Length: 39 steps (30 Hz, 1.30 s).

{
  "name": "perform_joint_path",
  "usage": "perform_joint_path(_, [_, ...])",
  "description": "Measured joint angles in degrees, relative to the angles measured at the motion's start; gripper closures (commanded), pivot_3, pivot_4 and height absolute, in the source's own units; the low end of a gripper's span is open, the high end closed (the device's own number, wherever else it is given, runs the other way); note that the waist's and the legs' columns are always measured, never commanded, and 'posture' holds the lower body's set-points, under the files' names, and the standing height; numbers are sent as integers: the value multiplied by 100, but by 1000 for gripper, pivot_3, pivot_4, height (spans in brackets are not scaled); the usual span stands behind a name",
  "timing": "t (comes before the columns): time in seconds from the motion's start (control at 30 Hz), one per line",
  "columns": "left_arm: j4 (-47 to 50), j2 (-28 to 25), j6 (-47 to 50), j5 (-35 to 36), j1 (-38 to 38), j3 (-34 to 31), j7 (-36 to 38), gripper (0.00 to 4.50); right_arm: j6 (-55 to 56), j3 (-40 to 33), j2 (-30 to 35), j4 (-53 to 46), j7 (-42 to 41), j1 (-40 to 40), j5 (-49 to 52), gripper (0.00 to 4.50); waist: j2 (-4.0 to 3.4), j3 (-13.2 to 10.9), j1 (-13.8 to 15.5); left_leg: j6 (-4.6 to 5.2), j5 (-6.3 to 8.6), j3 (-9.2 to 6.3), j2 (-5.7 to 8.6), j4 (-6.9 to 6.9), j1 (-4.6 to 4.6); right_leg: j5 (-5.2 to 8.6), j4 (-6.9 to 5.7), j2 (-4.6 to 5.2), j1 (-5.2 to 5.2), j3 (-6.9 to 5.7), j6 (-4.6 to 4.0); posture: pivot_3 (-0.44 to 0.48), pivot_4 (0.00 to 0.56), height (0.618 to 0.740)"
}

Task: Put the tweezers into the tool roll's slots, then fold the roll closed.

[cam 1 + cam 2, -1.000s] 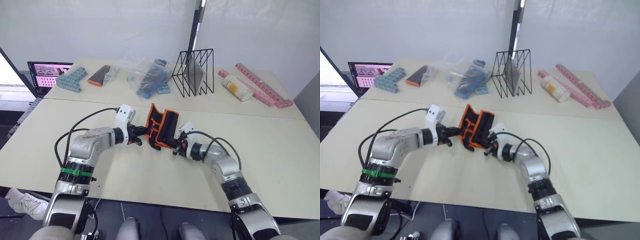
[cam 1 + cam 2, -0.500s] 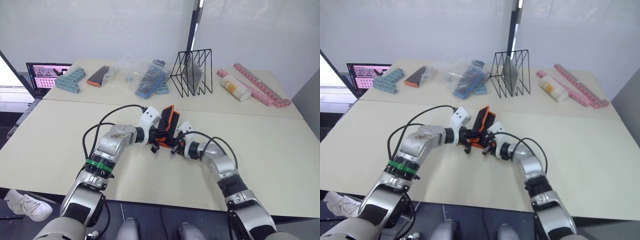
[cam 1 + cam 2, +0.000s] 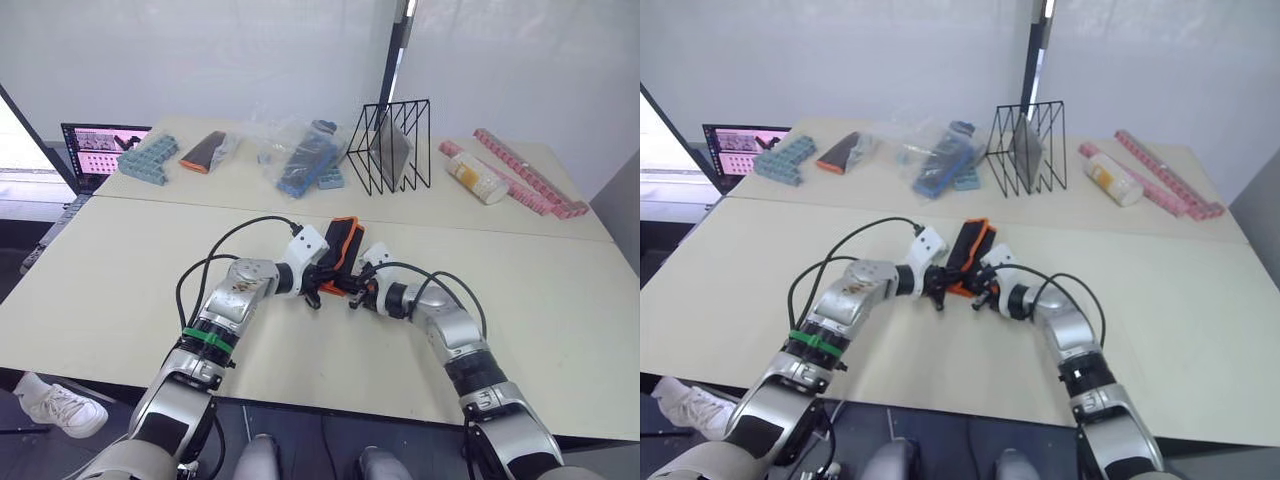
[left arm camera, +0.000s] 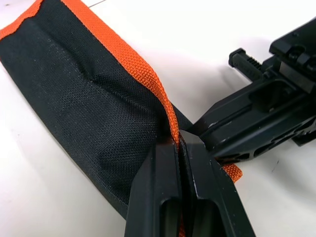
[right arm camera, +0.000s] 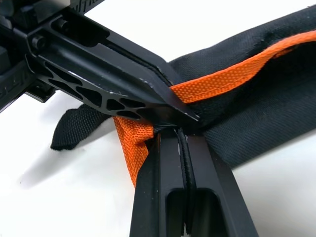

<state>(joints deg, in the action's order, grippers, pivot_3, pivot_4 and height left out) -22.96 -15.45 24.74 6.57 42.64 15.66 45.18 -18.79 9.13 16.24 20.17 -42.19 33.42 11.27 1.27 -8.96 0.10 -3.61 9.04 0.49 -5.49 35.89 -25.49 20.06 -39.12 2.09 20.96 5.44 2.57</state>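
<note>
We are working at the near half of the table (image 3: pixel 120 270), with the roll (image 3: pixel 340 250) lying folded near the middle, between our two arms, its black outer face up and orange edging showing along the fold. No tweezers or slots are showing, so we judge they are tucked inside and we are now finishing the fold. We are meeting at the near corner of the roll with both grippers: the left gripper (image 4: pixel 180 148) is clamped tight on the orange edge, fingers pressed together with the trim between them, and the right gripper (image 5: pixel 180 133) is pinching the orange band at the same corner, likewise closed down to a sliver, its tips touching the left one's finger. To do this well, we are thinking we should keep both pinches firm, press the top layer flat so the edges line up, and let go one side at a time so the fabric does not spring open. The short strap (image 5: pixel 74 129) is lying loose beside the corner and should not get trapped underneath.
</note>
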Motion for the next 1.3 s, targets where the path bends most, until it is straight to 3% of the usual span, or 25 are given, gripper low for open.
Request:
perform_joint_path(0.3, [-229,18,-324,-240,-48,104,174,4487,-190,-695,255,-271,171,20,203,4500,-3,2,-7,3,2,1,0,-5,19,0,0,0,-14,1,0,0,150,713])
perform_joint_path(0.47, [-355,3,-317,-244,-38,77,263,4487,17,-993,58,-30,242,720,352,4500,-12,7,-41,5,3,-2,0,-7,36,0,3,-1,-35,-1,0,0,150,713])
perform_joint_path(0.97, [-112,-132,-330,-445,-184,117,366,4487,1487,-168,-473,2390,-44,1502,-627,4500,-20,12,-129,13,9,-1,0,-23,84,1,11,-1,-76,0,1,0,150,713])
perform_joint_path(1.1, [487,-299,156,-210,-456,42,630,3228,1707,69,-465,2692,-22,1672,-960,4500,-23,14,-161,12,9,0,0,-39,92,1,11,-1,-76,1,0,0,150,713])
perform_joint_path(1.3, [1733,-991,1283,555,-1196,-452,1113,1233,1689,158,-475,2798,-28,1732,-1073,4500,-23,14,-271,-7,-4,-1,0,-80,119,2,11,-1,-80,3,-1,0,150,713])
